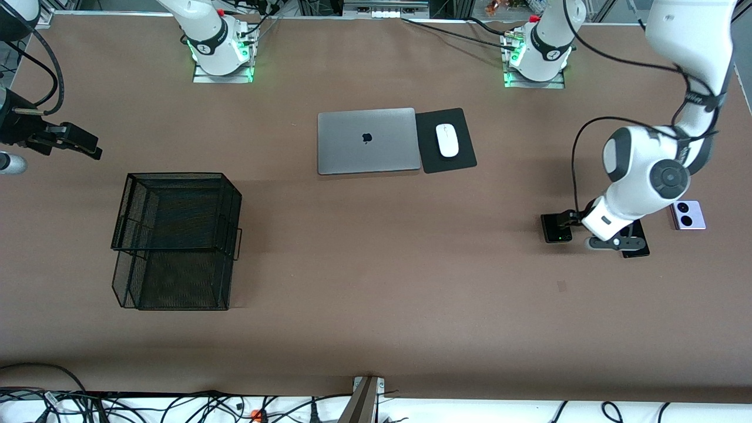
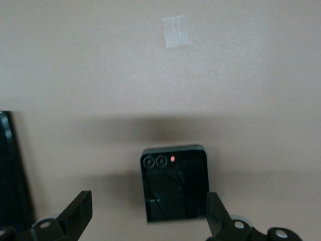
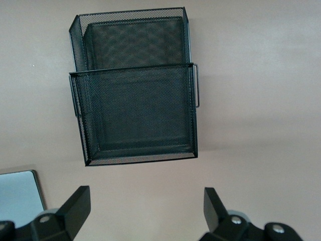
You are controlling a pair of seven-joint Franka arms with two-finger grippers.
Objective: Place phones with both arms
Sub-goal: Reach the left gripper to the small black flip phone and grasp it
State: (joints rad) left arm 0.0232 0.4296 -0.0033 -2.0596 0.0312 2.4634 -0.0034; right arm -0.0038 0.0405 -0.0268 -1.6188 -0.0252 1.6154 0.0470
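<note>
The small square black phone (image 1: 556, 228) with a green dot lies toward the left arm's end of the table. My left gripper (image 1: 565, 221) hangs low over it, open. In the left wrist view the phone (image 2: 174, 185) lies between the spread fingers (image 2: 80, 210) of my left gripper (image 2: 148, 202), untouched. The long slim black slab (image 1: 637, 241) lies beside it, partly hidden by the arm, and shows in the wrist view (image 2: 11, 170). The lilac-white phone (image 1: 687, 214) lies past the slab. My right gripper (image 1: 79, 142) waits open and empty (image 3: 145, 200) at the right arm's end.
A black wire-mesh basket (image 1: 176, 238) stands toward the right arm's end and shows in the right wrist view (image 3: 135, 90). A closed grey laptop (image 1: 367, 141) and a white mouse (image 1: 447, 140) on a black pad (image 1: 464, 155) lie mid-table near the bases.
</note>
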